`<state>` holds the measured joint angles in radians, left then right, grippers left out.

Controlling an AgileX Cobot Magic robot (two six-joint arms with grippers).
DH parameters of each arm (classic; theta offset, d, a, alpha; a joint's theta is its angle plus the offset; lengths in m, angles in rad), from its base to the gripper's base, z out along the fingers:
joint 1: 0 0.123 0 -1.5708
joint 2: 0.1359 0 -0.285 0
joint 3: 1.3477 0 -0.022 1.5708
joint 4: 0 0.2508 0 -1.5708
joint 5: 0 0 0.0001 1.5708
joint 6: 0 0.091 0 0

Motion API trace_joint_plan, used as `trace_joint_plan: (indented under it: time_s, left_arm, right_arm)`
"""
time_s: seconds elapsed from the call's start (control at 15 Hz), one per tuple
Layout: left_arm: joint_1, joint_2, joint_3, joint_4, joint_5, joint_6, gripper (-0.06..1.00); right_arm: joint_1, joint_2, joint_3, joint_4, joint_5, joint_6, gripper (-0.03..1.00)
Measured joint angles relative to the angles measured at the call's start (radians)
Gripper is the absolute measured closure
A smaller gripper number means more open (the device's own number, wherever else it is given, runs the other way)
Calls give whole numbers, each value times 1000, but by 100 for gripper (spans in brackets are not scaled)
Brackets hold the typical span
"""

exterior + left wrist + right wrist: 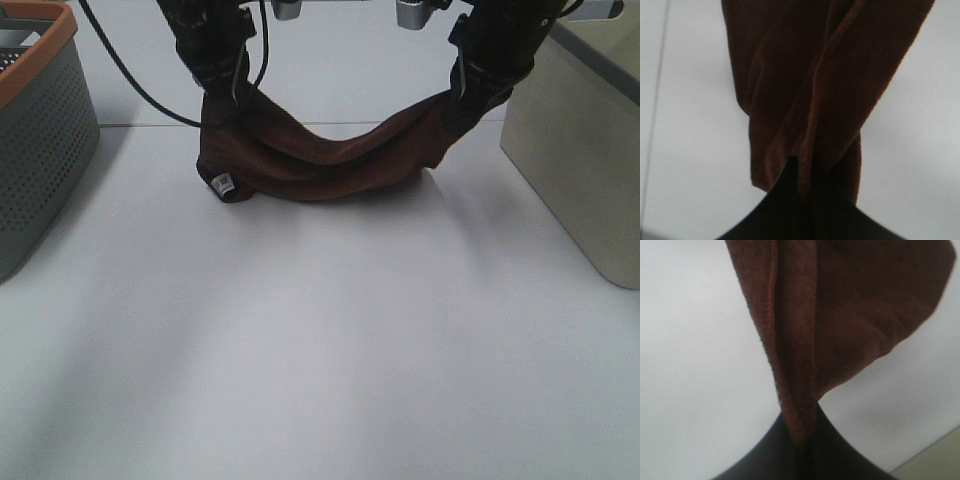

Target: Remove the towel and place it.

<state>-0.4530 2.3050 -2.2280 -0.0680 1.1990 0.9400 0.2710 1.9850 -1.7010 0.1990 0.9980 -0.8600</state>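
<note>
Closest to our wrist cameras, the brown towel (320, 165) hangs like a sling, one end pinched in our left gripper (222, 105), the other in our right gripper (465, 100), held apart so, we judge, it settles flat on the white table (320, 360) between basket (40, 150) and box (580, 150).

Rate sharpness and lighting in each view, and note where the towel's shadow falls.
Exterior high: evenly lit, slightly soft; the towel casts a faint shadow on the table just beneath its sag. Left wrist: weave fairly sharp, the left gripper a black silhouette. Right wrist: mildly blurred, the right gripper equally dark.
</note>
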Motion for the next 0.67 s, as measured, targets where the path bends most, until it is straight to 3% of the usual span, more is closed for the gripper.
trace_joint_plan:
  time_s: [0.07,0.27,0.67]
  left_arm:
    - [1,7,19,-37,7,16,94]
    - [1,3,94,-130,14,40,94]
    - [1,-52,347,-104,14,40,94]
  right_arm:
    - [0,0,0,30,83,0,97]
    - [0,0,0,84,85,7,97]
    - [0,0,238,137,85,14,97]
